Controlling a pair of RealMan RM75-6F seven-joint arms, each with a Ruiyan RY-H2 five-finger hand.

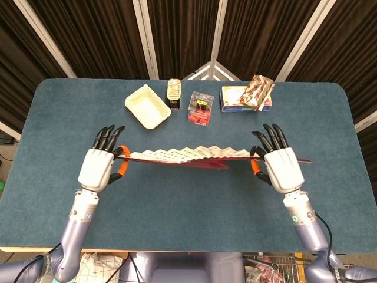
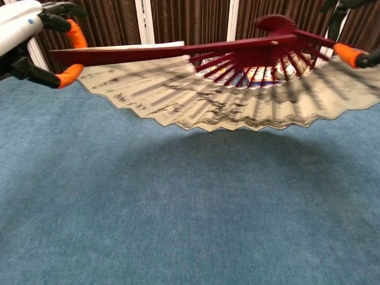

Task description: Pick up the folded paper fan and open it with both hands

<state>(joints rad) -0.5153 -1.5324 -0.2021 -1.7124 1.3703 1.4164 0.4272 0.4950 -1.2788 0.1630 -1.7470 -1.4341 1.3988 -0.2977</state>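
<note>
The paper fan (image 1: 182, 155) is spread wide between my two hands above the middle of the blue table (image 1: 188, 206). Its dark red ribs and ink-painted cream leaf (image 2: 225, 104) fill the top of the chest view, tilted steeply. My left hand (image 1: 99, 167) pinches the left outer rib with orange-tipped fingers (image 2: 70, 74). My right hand (image 1: 281, 167) pinches the right outer rib, whose dark red end sticks out past it; black fingers and an orange fingertip (image 2: 344, 53) show in the chest view.
Along the table's far side stand a cream tray (image 1: 147, 106), a small tall packet (image 1: 173, 93), a clear box with red pieces (image 1: 201, 108), and a blue-edged box with a patterned snack bag (image 1: 257, 91) on it. Dark curtains hang behind.
</note>
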